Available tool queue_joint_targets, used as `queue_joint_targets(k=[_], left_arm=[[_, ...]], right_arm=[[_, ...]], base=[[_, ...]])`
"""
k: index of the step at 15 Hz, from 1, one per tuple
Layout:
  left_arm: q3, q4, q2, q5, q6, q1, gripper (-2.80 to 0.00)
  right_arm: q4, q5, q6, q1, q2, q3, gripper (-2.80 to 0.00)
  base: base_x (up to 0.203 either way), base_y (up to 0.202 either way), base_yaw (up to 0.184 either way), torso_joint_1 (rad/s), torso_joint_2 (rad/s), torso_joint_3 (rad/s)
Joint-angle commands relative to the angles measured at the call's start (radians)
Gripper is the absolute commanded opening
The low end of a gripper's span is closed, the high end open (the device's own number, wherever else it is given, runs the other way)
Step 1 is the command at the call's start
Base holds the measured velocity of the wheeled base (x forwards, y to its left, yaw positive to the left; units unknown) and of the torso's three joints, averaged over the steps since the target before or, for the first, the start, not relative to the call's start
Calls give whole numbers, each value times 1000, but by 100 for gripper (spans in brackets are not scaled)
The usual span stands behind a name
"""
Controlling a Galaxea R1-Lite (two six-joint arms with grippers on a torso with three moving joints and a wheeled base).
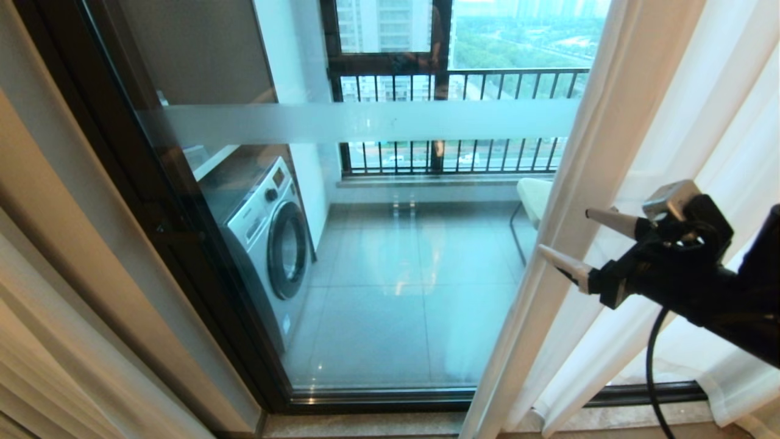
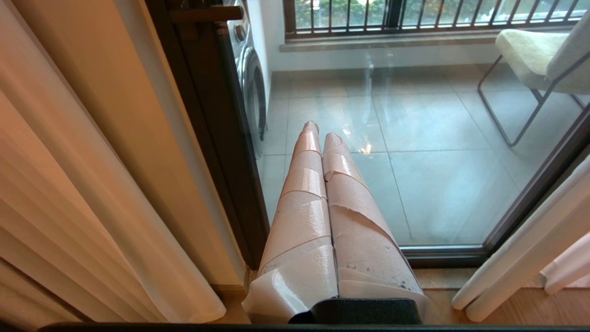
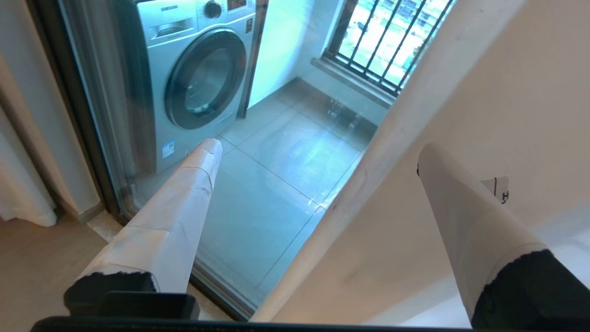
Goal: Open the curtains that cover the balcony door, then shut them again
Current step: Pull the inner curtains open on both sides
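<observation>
Right pincer (image 1: 579, 244) spread wide beside gathered sheer curtains (image 1: 609, 183), holding nothing, balcony door (image 1: 390, 256) uncovered, left pincer (image 2: 318, 131) closed

light: bright daylight through balcony door (image 1: 390, 256) | glare: floor-tile reflections | blur: none | edges: wide-angle bowing | cast: warm indoors

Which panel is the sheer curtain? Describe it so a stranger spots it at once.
Start at the balcony door, the big glass pane crossed by a frosted band. At its right edge hangs the sheer curtain, gathered in white folds, with the open right gripper reaching toward it. Unlike the opaque beige drape on the left, it lets daylight through.
</observation>
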Motion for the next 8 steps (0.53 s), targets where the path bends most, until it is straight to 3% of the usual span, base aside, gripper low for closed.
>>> queue_joint_targets(k=[1,8], left_arm=[[0,0,1,0,1,0,-280],[0,0,0,0,1,0,-280]], right_arm=[[-11,-5,-2,5,79,-40,0],[-15,-229,-51,5,157,-110,0]], base=[[0,0,0,0,0,0],[0,0,0,0,0,0]])
